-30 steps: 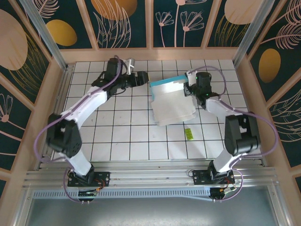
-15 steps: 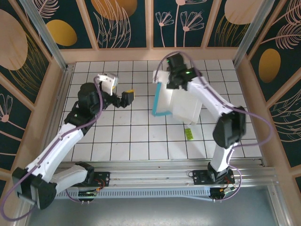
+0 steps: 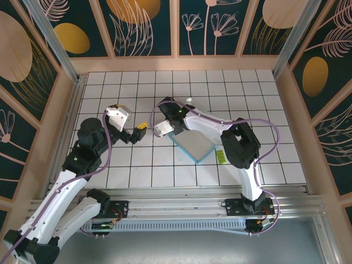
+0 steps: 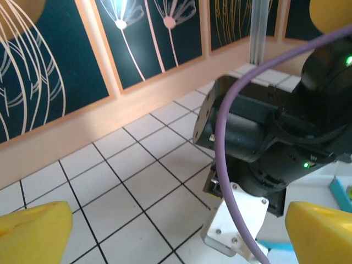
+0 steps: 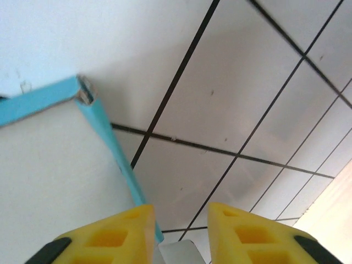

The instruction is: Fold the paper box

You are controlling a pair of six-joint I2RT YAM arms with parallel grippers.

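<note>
My claw (image 5: 179,234): two yellow fingertips (image 5: 113,236) standing slightly apart, bare tile visible in the narrow gap and nothing pinched between them. The paper box (image 5: 49,165) lies ahead and off to one side of the claw — a broad white face bordered by a thin teal edge. That edge runs down to just beside the inner face of one fingertip; whether it touches, I cannot tell. Ahead of the other fingertip is the white tiled table (image 5: 236,99), ruled by dark lines, with a pale wooden rim (image 5: 335,220) outermost on that side.

one paper box (image 3: 193,146), one slip (image 3: 220,156)
</note>
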